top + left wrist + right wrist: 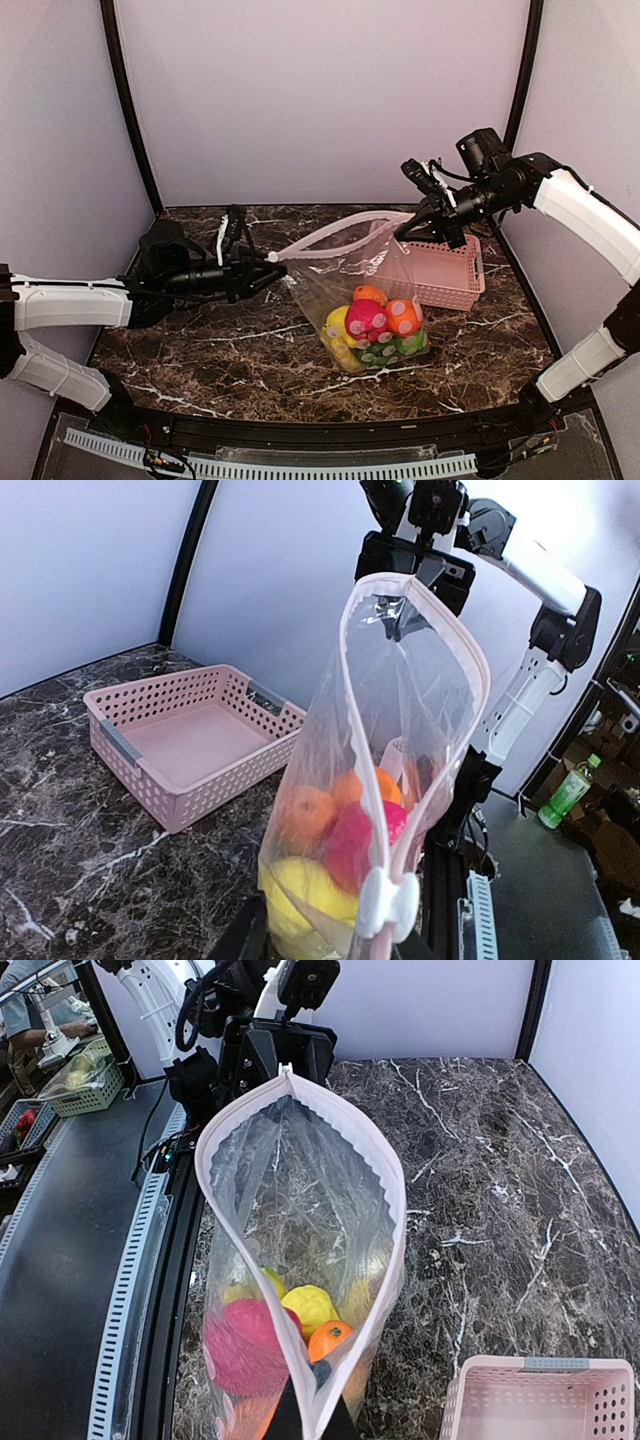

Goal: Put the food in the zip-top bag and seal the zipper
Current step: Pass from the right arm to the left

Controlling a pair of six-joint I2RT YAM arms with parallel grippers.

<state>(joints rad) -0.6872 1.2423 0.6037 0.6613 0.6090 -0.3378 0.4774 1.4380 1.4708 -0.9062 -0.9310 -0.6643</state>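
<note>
The clear zip-top bag (340, 268) hangs stretched between my two grippers, its mouth gaping upward. The food (372, 322) lies heaped in its bottom on the table: yellow, pink-red, orange and green pieces. My right gripper (408, 228) is shut on the far end of the pink-white zipper (330, 232), and in the right wrist view its dark fingers (300, 1415) pinch the strip. My left gripper (268, 259) is at the other end. There the white slider (390, 905) sits between jaws that stand apart, one dark finger (240, 935) well clear of it.
An empty pink slotted basket (435, 270) stands just behind and to the right of the bag, under the right arm. The marbled table (200, 340) is walled at the back and sides, with a black rail along the near edge.
</note>
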